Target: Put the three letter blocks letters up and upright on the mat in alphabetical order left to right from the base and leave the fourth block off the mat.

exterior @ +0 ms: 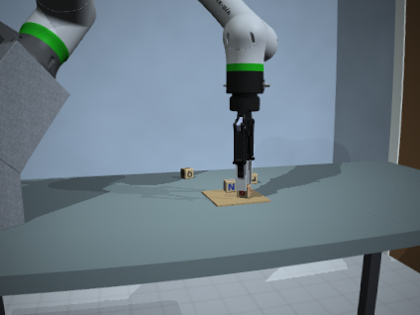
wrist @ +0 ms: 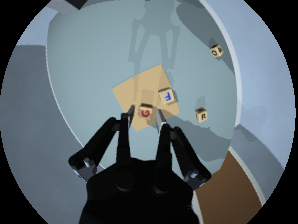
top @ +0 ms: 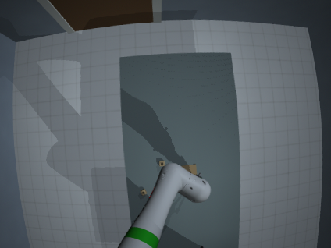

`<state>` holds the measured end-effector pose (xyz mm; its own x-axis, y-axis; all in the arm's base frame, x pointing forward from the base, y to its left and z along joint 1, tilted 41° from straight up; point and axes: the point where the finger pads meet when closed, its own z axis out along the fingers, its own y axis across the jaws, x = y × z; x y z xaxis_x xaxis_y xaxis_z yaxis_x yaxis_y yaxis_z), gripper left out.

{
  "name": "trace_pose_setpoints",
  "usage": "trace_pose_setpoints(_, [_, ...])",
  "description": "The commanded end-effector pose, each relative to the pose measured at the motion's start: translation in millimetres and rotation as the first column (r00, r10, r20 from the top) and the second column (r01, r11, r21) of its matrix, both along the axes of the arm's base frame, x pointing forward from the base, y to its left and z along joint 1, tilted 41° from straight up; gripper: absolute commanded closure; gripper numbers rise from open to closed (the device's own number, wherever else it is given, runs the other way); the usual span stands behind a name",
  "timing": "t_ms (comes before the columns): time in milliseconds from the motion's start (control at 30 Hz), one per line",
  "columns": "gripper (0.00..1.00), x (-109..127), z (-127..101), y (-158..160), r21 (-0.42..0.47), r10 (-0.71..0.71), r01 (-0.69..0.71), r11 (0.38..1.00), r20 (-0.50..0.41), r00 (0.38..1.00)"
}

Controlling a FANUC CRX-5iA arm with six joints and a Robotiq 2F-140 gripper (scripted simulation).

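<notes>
Your black two-finger gripper (exterior: 245,190) (wrist: 145,112) stands part-open astride the wooden block with the red G (exterior: 243,193) (wrist: 145,111), seemingly to grasp it squarely; beyond, the blue-F wooden block (exterior: 230,186) (wrist: 166,95) shares the tan square mat (top: 190,168) (exterior: 218,199) (wrist: 131,90), probably as its neighbour.

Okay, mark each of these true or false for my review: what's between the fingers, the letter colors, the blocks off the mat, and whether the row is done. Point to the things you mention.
1. The block with the red letter (exterior: 243,193) (wrist: 145,111) is between the gripper's (exterior: 245,187) (wrist: 145,116) fingers. True.
2. The gripper is clamped on that block. False: the wrist view shows gaps beside it.
3. The F on the other block at the mat (top: 191,168) (exterior: 218,198) (wrist: 127,92) is green. False: it is blue.
4. Two blocks (top: 161,164) (wrist: 201,115) lie off the mat. True.
5. Three blocks already form the row. False: only two are at the mat.
</notes>
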<state>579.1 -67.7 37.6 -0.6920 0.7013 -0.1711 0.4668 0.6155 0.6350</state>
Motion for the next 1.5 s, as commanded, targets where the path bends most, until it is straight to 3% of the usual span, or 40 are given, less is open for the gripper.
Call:
trace_pose_setpoints(0, [0.64,4,-5,2,0.000,0.000,0.000,1.000,0.000,1.000])
trace_pose_setpoints(700, [0.64,12,-15,7,0.000,0.000,0.000,1.000,0.000,1.000])
trace_pose_setpoints(733, [0.72,12,-15,7,0.000,0.000,0.000,1.000,0.000,1.000])
trace_pose_setpoints(1267, [0.72,12,-15,7,0.000,0.000,0.000,1.000,0.000,1.000])
trace_pose_setpoints(1300, [0.84,12,-15,7,0.000,0.000,0.000,1.000,0.000,1.000])
trace_pose_setpoints(1467, [0.84,12,-15,7,0.000,0.000,0.000,1.000,0.000,1.000])
